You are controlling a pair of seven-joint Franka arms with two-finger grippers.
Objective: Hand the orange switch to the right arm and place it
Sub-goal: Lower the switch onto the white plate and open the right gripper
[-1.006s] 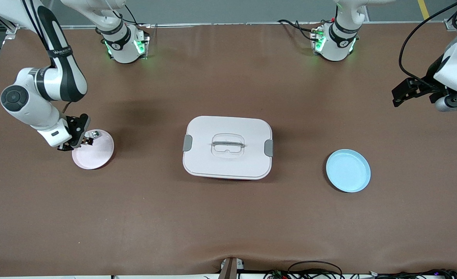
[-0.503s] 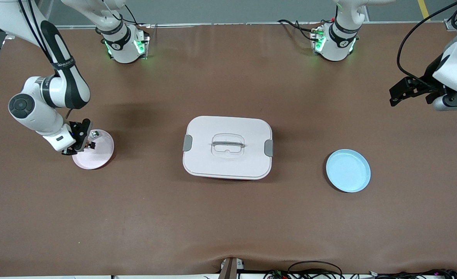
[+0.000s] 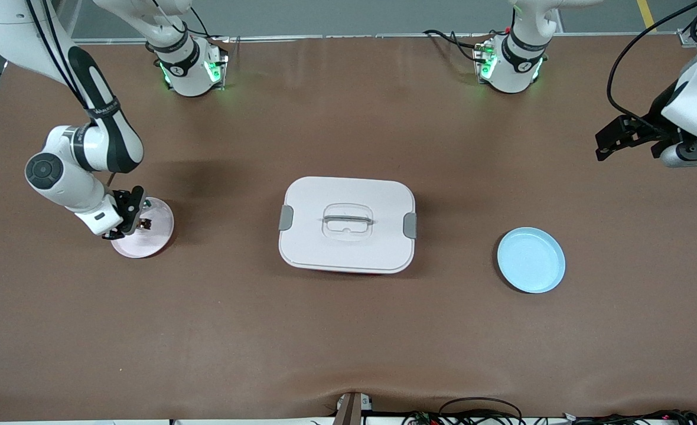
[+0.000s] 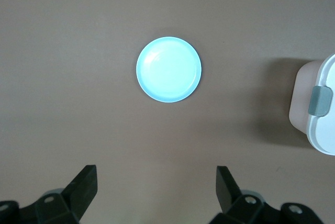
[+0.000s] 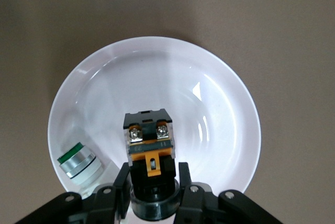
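Hovering clamped on the orange switch (image 5: pixel 151 143) over the pink plate (image 5: pixel 220 103), the right gripper (image 5: pixel 153 182) may, seemingly, knock the silver-and-green piece (image 5: pixel 77 162) beside it; the left gripper (image 4: pixel 157 192) waits, jaws apart.

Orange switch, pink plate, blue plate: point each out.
orange switch (image 5: pixel 149 143), right wrist view, on its orange band.
pink plate (image 5: pixel 220 114), right wrist view, on its bare inner floor.
blue plate (image 3: pixel 531 260), front view, on its centre.

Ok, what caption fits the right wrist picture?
Right pincer shut on the orange switch over the pink plate, beside a green-topped button.
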